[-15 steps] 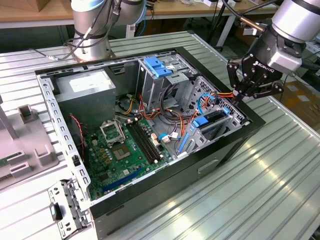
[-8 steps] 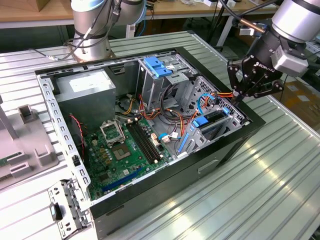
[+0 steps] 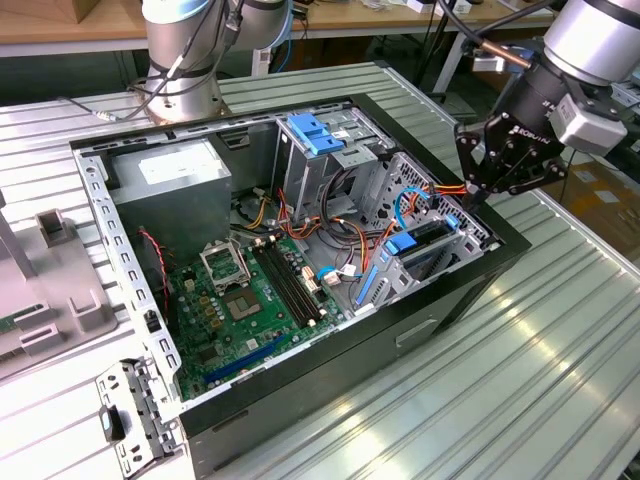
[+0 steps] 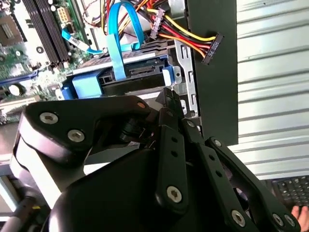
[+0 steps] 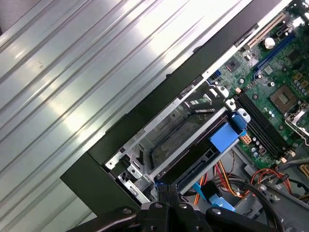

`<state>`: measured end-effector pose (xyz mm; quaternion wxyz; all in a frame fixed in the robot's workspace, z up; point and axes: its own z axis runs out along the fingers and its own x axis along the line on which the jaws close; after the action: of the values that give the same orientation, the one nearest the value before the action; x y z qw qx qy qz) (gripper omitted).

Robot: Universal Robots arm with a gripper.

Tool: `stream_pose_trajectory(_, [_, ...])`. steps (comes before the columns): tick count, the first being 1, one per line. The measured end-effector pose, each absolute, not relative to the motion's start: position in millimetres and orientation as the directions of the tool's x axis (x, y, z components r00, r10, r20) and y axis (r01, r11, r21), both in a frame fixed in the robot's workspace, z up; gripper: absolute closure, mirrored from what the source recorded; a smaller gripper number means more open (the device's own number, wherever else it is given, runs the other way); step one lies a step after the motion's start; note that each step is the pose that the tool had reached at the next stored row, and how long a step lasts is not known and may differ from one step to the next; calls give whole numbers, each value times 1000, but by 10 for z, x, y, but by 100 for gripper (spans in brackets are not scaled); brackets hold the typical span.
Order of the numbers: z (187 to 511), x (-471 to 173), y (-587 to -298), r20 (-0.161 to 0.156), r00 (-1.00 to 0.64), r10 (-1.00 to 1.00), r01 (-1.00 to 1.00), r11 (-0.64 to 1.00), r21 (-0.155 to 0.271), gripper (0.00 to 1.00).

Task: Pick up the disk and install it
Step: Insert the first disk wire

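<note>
A ribbed metal bench (image 3: 560, 380) is carrying an open black computer case (image 3: 430, 310), lying on its side with motherboard (image 3: 240, 300) and cables showing. At the case's corner toward the exterior view's right, a metal drive cage (image 5: 159, 145) is holding the disk (image 4: 145, 72) — it's sitting in the bay w/ its blue side rails showing and a blue ribbon cable (image 4: 116, 43) hanging loose over it, so it's looking seated already, tho I can't confirm it's fully home.

The tool (image 3: 505, 165) is hovering just above that corner. The disk is lying directly below and slightly inward of the tool tips, long axis running along the cage — at right angles to the case's front wall.

Tool state: fingers (image 4: 170, 104) are looking pinched together, nothing between them in both wrist views.
</note>
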<state>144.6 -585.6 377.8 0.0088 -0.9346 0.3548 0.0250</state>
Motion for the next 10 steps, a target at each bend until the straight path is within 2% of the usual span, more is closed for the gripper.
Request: stream_pose_trajectory(10, [3778, 1446, -5856, -53, 835, -547, -548, -836, 1, 89])
